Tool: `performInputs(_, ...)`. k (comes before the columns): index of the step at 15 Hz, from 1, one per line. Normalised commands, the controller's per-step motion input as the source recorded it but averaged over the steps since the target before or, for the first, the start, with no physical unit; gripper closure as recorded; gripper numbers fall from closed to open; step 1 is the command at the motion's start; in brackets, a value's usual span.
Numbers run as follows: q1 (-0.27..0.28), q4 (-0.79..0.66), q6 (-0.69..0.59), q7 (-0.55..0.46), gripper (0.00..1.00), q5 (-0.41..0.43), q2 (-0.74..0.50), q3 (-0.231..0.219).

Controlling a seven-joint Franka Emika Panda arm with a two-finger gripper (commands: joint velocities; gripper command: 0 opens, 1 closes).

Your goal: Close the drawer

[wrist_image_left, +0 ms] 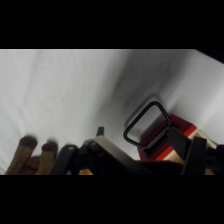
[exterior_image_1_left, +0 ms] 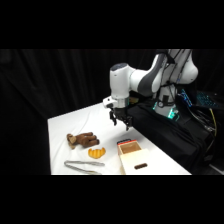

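Note:
The drawer is a small cream box near the table's front edge, pulled open so its brown inside shows, with a dark handle on its front face. My gripper hangs open in the air above and behind it, touching nothing. In the wrist view the gripper rises from the bottom edge as black linkage. Behind that linkage, at the lower right, a reddish rim and a cream corner of the drawer peek out.
A brown plush toy lies left of the drawer, with its legs at the wrist view's lower left. An orange pastry-like item and metal tongs lie in front of it. A black cloth runs along the table's right side.

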Motion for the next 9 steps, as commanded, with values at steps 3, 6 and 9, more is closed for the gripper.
performInputs(3,-0.039,-0.13,0.29,-0.7,0.0,0.138,0.06,0.129)
performInputs(6,-0.06,0.01,0.2,-0.64,0.0,0.096,0.14,0.145)
performInputs(9,-0.101,0.11,0.16,-0.63,0.0,0.127,0.22,0.168)
